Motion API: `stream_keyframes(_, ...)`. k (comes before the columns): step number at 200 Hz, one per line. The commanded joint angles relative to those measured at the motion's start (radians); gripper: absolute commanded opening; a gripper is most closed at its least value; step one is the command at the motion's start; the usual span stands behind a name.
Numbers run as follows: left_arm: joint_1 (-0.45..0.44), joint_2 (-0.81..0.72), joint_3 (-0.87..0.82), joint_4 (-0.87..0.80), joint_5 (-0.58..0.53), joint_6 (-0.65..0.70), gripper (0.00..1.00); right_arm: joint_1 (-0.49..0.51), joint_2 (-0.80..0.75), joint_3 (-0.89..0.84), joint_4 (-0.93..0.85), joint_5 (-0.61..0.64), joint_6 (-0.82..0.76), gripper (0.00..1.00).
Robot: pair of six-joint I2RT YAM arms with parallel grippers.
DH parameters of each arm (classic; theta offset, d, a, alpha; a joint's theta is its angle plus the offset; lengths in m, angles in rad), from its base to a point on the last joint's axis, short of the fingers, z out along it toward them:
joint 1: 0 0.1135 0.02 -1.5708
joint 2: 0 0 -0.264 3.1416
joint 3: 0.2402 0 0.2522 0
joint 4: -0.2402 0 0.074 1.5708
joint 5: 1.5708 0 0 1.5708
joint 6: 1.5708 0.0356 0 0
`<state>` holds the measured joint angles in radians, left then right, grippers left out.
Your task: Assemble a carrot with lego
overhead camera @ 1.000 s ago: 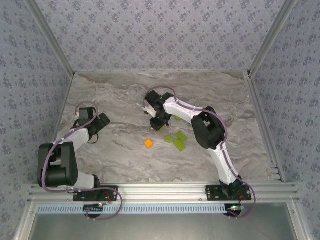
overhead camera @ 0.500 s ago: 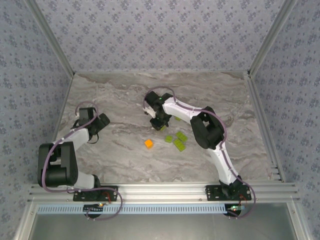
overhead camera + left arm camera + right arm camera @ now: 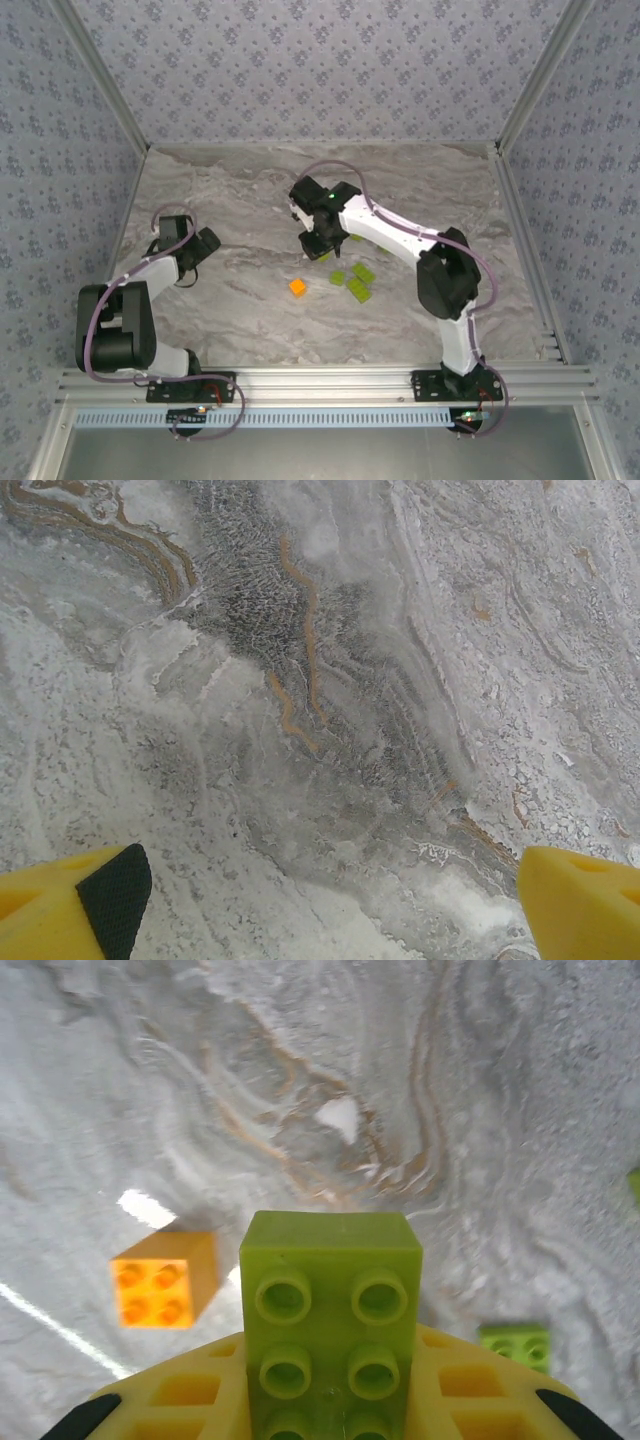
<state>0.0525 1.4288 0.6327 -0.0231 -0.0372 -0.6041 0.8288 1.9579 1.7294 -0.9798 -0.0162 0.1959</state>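
Note:
My right gripper [image 3: 322,245] is shut on a lime-green lego brick [image 3: 332,1310], studs facing the wrist camera, above the middle of the table. The orange square brick [image 3: 298,287] lies alone on the marble, below and left of the held brick [image 3: 163,1280]. Loose green bricks [image 3: 357,284] lie in a small group right of the orange one; one of them [image 3: 513,1345] sits at the lower right of the right wrist view. A joined carrot is out of view. My left gripper [image 3: 330,910] stands open over bare marble at the table's left [image 3: 200,250].
Another green brick [image 3: 354,237] lies just right of the right gripper. Metal rails [image 3: 520,230] border the marble table [image 3: 230,310] at the sides and front, and patterned walls stand behind.
The right arm's elbow has swung out to the right and the wrist has turned, and the gripper has closed on the green brick and lifted it. The left arm has not moved.

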Motion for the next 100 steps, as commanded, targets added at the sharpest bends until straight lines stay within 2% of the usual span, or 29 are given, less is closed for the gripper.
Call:
stream_keyframes(1,0.006,0.012,0.024,0.005,0.008,0.001,0.96,0.058,-0.014,-0.044,-0.006,-0.022,0.150,0.28)
stream_keyframes(51,0.005,0.016,0.027,0.006,0.014,0.006,0.96,0.159,0.061,-0.021,0.037,-0.012,0.218,0.27)
stream_keyframes(100,0.005,0.016,0.027,0.006,0.016,0.005,0.96,0.168,0.122,0.029,0.028,-0.001,0.196,0.27)
